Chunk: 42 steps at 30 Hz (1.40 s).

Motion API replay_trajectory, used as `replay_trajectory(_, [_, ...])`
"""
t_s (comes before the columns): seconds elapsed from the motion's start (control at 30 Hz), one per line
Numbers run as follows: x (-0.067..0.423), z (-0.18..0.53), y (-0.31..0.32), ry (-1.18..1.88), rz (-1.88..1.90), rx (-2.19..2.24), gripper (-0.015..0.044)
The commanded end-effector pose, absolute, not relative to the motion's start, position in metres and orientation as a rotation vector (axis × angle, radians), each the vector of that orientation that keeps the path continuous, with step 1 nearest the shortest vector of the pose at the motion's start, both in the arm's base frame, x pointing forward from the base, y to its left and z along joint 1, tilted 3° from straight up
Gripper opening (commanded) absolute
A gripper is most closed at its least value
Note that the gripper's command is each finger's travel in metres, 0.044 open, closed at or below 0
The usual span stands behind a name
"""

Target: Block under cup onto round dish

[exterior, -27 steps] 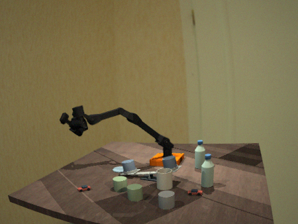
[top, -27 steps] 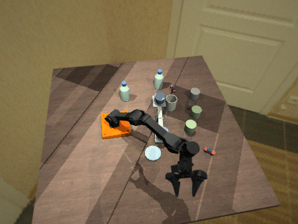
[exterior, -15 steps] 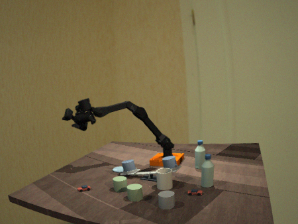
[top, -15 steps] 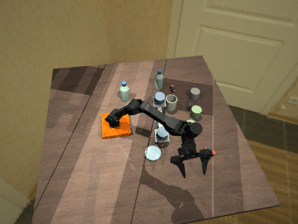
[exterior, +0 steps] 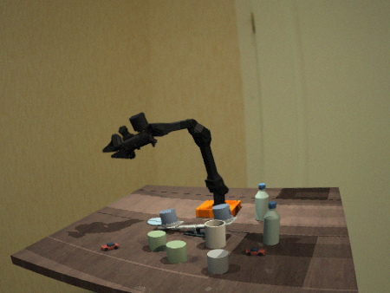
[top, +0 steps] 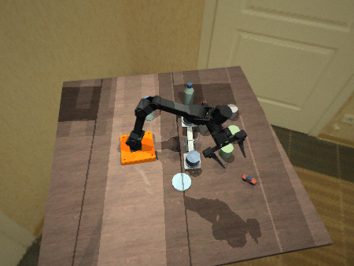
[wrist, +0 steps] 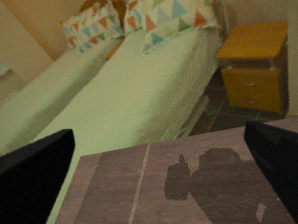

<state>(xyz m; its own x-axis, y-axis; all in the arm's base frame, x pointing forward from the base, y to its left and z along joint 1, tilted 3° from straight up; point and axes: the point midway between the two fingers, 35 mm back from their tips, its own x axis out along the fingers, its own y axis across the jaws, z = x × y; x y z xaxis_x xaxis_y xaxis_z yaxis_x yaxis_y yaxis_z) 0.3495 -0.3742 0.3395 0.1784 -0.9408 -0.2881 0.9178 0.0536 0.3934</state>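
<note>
One blue-grey cup (top: 193, 158) (exterior: 168, 218) stands upside down on the balance end nearer the dish. The matching cup (exterior: 222, 211) stands on the other end, mostly behind the arm in the top view. The balance beam (top: 190, 134) (exterior: 188, 226) appears to slope down towards the dish end. The round pale blue dish (top: 181, 182) (exterior: 154, 221) holds nothing visible. The block is hidden from every view. My gripper (top: 234, 162) (exterior: 108, 153) (wrist: 160, 133) is wide open and empty, high above the table. The wrist view shows no cup.
Green cylinders (top: 226, 151) (exterior: 177, 252), a pale mug (exterior: 215, 235) and a grey cup (top: 233, 109) (exterior: 217, 262) stand beside the balance. Bottles (top: 189, 96) (exterior: 271, 227) stand past its far end. Small red cars (top: 248, 179) (exterior: 255, 251) lie on the table. The arm's base is orange (top: 138, 157).
</note>
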Motion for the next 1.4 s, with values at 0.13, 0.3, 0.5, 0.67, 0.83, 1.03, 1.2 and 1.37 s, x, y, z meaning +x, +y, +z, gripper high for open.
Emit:
replay_trajectory(0.13, [0.355, 0.334, -0.287, 0.169, -1.208, 0.492, 0.044])
replay_trajectory(0.3, [0.349, 0.329, -0.235, 0.285, -1.076, 0.447, 0.044])
replay_trajectory(0.5, [0.332, 0.316, -0.177, 0.413, -0.913, 0.386, 0.044])
replay_trajectory(0.67, [0.312, 0.302, -0.133, 0.512, -0.774, 0.33, 0.044])
replay_trajectory(0.83, [0.287, 0.284, -0.094, 0.603, -0.633, 0.269, 0.044])
replay_trajectory(1.03, [0.253, 0.258, -0.054, 0.703, -0.461, 0.191, 0.044])
replay_trajectory(1.2, [0.222, 0.233, -0.027, 0.78, -0.316, 0.122, 0.044])
replay_trajectory(1.37, [0.206, 0.219, -0.015, 0.815, -0.244, 0.088, 0.044])
